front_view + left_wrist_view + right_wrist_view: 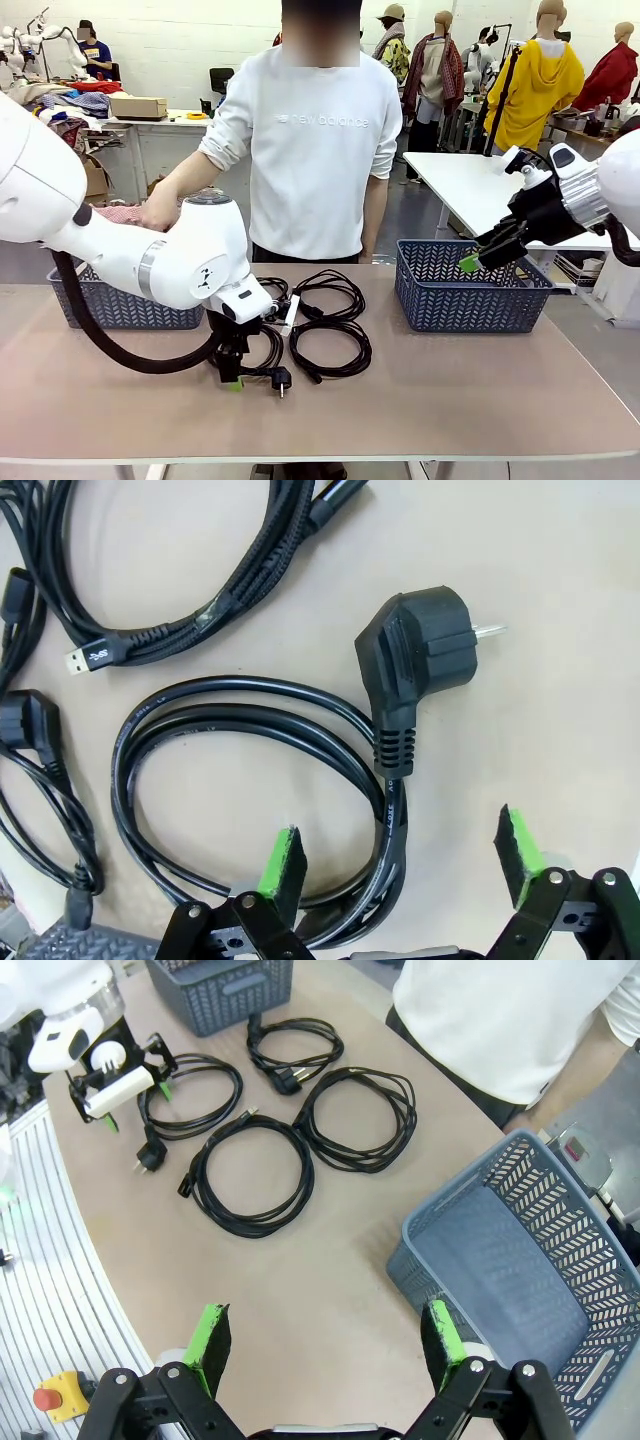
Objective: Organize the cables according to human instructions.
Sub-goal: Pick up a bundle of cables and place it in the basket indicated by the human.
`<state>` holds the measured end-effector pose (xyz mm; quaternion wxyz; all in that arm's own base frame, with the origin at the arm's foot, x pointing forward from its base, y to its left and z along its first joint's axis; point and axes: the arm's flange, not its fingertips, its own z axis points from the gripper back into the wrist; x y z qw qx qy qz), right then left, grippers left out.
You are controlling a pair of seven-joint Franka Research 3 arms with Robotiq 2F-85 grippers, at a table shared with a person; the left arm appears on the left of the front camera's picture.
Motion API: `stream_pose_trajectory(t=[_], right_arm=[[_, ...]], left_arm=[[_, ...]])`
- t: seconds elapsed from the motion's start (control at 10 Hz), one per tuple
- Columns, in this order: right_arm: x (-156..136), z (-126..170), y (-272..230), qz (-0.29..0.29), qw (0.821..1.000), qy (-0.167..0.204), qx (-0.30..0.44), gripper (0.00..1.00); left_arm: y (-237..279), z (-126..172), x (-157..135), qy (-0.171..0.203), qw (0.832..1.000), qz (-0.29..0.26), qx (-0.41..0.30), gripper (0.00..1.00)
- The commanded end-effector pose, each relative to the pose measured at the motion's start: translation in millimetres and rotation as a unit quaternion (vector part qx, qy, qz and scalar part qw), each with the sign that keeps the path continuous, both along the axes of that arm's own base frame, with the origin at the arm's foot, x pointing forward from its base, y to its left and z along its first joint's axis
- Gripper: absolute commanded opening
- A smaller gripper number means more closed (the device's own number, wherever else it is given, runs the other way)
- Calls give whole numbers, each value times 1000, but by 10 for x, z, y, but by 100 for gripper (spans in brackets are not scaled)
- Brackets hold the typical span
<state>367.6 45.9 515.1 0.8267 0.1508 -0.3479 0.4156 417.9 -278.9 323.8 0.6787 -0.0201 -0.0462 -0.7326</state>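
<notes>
A lab-like workshop, shown by white walls point(200, 40), work tables point(470, 175), heaped clothes point(75, 100), a cardboard box point(138, 106) and an emergency stop button point(48, 1398).

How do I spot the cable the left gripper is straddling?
On the table, four black coils lie beside the left-side basket. Take the coil under the left gripper. It ends in a round plug with a metal pin, unlike the braided neighbour with its USB tip.

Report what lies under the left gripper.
A coiled black power cord on the table, its bundled strands between the pads of the open left gripper. The gripper's body hides the loop's lowest stretch.
</notes>
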Motion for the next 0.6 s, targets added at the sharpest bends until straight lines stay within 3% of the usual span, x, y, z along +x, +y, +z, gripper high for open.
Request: stream_pose_trajectory(t=[0.0, 0.5], right_arm=[[19, -9, -11, 8, 1000, -4, 6, 100], [19, -9, -11, 8, 1000, -4, 6, 100]], left_arm=[[-15, -28, 41, -6, 1000, 2, 10, 87], [-5, -1, 74, -1, 1000, 5, 12, 38]])
